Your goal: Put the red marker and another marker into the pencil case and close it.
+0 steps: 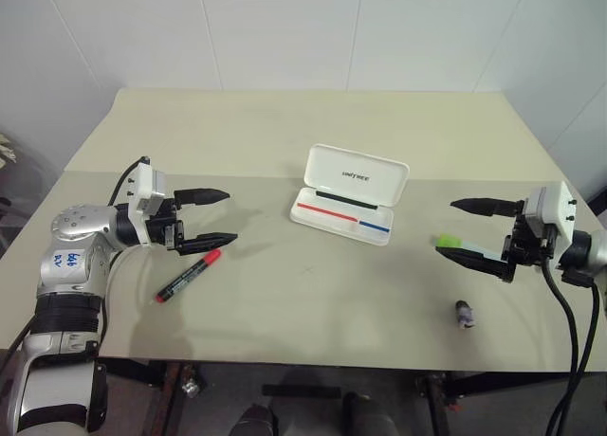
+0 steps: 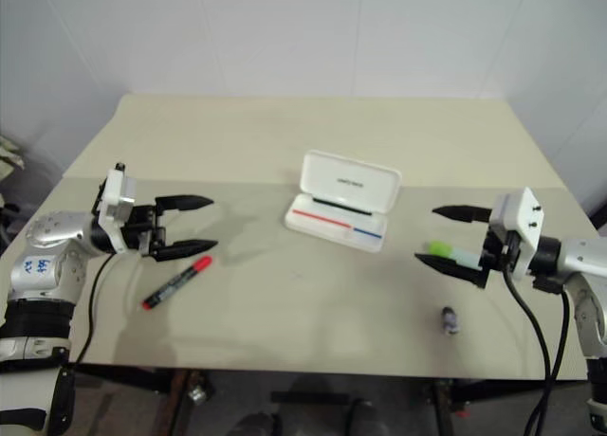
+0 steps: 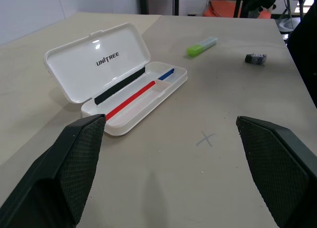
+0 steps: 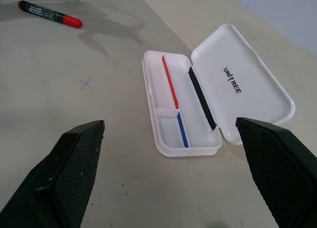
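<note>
The white pencil case (image 1: pixel 349 193) lies open in the middle of the table, lid tilted back, a red-and-blue stripe and a black strip inside and nothing else in its tray. The red marker (image 1: pixel 188 277), black with a red cap, lies flat at the left, just below and in front of my left gripper (image 1: pixel 220 217), which is open and empty above the table. The light-green marker (image 1: pixel 457 241) lies at the right, partly behind the lower finger of my right gripper (image 1: pixel 456 229), also open and empty. Both grippers point inward at the case.
A small dark cap-like object (image 1: pixel 464 313) lies near the table's front edge at the right. A faint pencilled cross (image 3: pixel 205 139) marks the table in front of the case. The beige table (image 1: pixel 285 133) ends at a white wall behind.
</note>
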